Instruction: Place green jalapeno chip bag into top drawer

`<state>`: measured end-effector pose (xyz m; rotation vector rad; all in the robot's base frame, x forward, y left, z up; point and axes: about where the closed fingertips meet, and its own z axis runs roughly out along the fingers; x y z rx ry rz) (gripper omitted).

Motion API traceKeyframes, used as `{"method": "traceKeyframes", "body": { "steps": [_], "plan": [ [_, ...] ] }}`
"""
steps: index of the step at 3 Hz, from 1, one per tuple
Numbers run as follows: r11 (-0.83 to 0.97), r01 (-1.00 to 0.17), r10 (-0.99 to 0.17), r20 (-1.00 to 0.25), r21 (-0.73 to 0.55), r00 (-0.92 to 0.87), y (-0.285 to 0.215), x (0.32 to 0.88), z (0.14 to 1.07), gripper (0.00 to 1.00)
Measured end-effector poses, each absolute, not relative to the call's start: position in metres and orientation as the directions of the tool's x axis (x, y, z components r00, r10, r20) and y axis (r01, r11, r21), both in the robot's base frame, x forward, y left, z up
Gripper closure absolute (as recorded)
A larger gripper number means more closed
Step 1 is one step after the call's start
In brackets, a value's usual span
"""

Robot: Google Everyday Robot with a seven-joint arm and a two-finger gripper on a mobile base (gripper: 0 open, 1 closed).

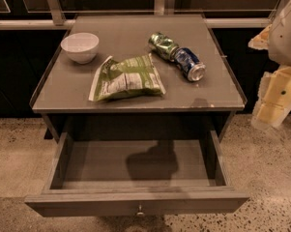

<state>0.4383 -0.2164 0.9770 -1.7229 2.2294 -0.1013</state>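
Note:
The green jalapeno chip bag (127, 78) lies flat on the grey table top, near the front centre, with its white nutrition panel facing up. The top drawer (135, 202) is pulled open below the table's front edge; its inside is bare and a small round knob (140, 210) sits at the centre of its front. My gripper (272, 105) hangs at the far right of the view, off the table's right side and level with its front edge, well apart from the bag and holding nothing that I can see.
A white bowl (80, 47) stands at the table's back left. A crushed green can (163, 45) and a blue can (189, 64) lie on their sides at the back right. A speckled floor surrounds the table (208, 93); dark cabinets stand behind.

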Motion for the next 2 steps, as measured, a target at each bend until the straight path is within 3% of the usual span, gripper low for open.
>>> {"method": "traceKeyframes", "body": {
  "steps": [2],
  "plan": [
    [0.275, -0.919, -0.948, -0.237, -0.282, -0.211, -0.211, 0.4427, 0.9771, 0.0]
  ]
}}
